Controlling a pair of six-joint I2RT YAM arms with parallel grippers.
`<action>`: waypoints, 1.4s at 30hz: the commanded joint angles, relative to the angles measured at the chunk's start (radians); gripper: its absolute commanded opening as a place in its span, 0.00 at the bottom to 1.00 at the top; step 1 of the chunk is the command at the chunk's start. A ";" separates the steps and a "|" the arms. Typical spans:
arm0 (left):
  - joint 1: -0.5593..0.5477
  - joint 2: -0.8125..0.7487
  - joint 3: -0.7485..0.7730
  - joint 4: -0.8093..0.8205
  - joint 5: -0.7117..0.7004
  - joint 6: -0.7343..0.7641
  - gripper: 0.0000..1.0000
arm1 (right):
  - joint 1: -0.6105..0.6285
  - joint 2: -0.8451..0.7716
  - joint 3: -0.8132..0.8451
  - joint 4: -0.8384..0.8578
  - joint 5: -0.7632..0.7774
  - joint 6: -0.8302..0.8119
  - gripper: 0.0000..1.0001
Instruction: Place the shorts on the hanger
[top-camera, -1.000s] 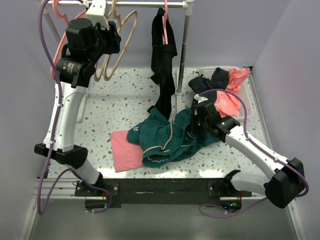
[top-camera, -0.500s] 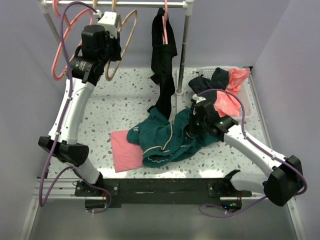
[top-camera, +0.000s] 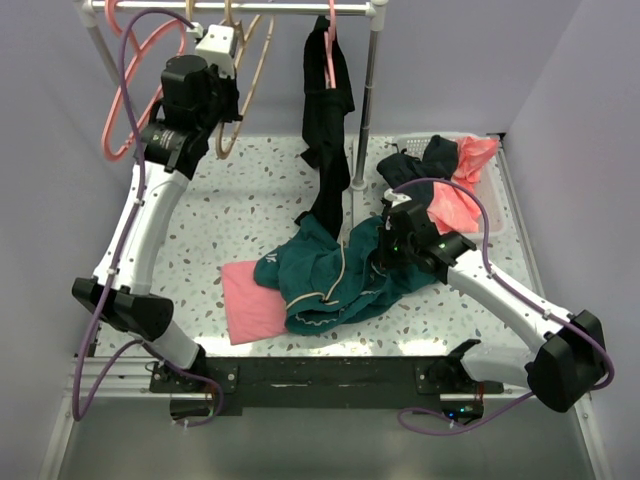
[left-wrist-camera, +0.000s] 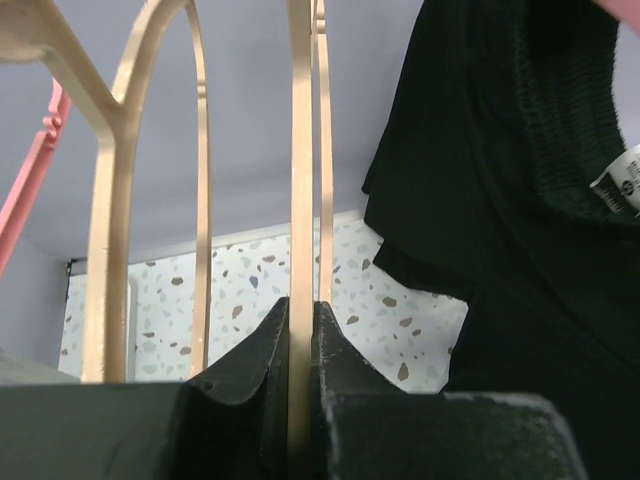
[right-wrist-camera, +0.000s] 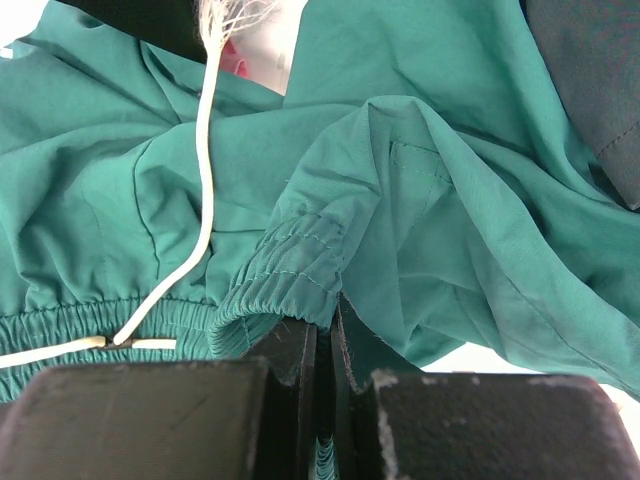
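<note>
Left end effector clamps the thin tan hanger, seemingly to unhook it; right end effector pinches the soft teal shorts by the waistband for lifting.

Pale lavender walls enclose a speckled terrazzo tabletop, a white rail across the back.

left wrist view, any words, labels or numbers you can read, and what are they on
White tag on the black garment: dark print, cut off at the frame edge and too blurred to read.
Nothing else in any view carries readable text.
</note>
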 joint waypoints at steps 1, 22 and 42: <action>0.005 -0.087 -0.030 0.127 0.026 0.014 0.00 | -0.002 0.008 -0.008 0.040 0.003 -0.013 0.00; 0.004 -0.389 -0.387 0.110 0.139 -0.082 0.00 | -0.002 -0.020 -0.031 0.029 0.024 -0.014 0.00; 0.005 -0.905 -0.660 0.121 0.557 -0.268 0.00 | -0.002 -0.199 0.026 -0.074 0.210 0.024 0.00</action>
